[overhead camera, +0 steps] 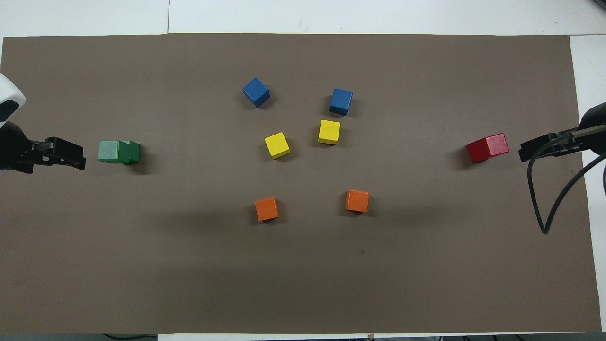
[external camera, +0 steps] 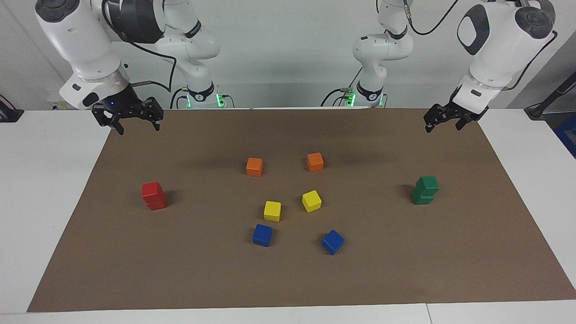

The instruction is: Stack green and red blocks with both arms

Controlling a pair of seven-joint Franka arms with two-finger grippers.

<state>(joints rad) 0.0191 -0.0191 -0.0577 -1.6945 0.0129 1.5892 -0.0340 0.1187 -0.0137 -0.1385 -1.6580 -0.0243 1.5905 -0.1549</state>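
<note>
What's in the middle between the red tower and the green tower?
Between the red stack and the green stack sit two yellow cubes, with bare brown mat on each side. The facing view shows this best.

In the overhead view the left gripper (overhead camera: 66, 154) enters from the picture's edge, which cuts off the arm carrying it. The right gripper (overhead camera: 544, 144) is also only partly in view there, its wrist cut by the edge and crossed by a black cable (overhead camera: 539, 199). From above, the lower green block (overhead camera: 130, 152) and the lower red block (overhead camera: 476, 150) are mostly hidden under their upper blocks.
</note>
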